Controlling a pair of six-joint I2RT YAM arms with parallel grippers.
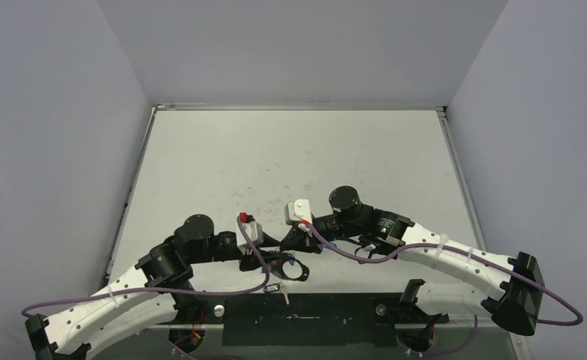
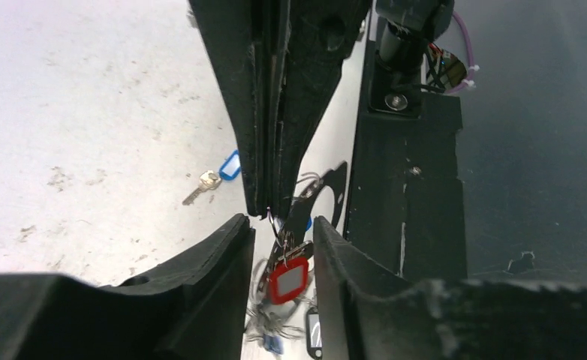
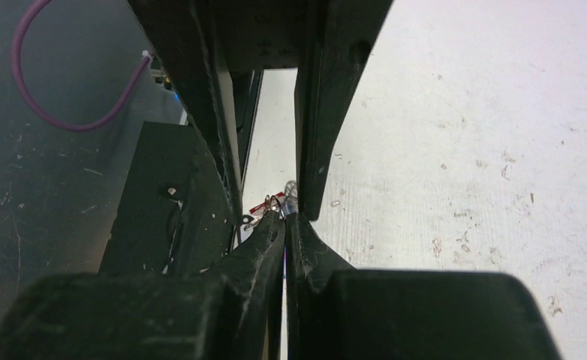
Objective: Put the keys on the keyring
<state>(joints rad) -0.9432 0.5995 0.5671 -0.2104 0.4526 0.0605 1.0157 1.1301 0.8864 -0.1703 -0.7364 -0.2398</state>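
Observation:
My right gripper (image 3: 284, 216) is shut on the thin wire of the keyring (image 2: 275, 225). A key with a red tag (image 2: 288, 279) hangs from that wire. In the left wrist view my left gripper (image 2: 281, 225) stands open around the hanging key, its fingers on either side of the red tag. A second key with a blue tag (image 2: 215, 177) lies flat on the table to the right, apart from both grippers. From above, both grippers (image 1: 287, 255) meet just beyond the near edge; the ring is too small to make out there.
The black base plate (image 2: 410, 187) runs along the near table edge right beside the grippers. A bunch of other small keys and tags (image 2: 275, 331) hangs below the red tag. The white table (image 1: 290, 150) stretches away behind. Purple cables (image 1: 350, 255) loop off both wrists.

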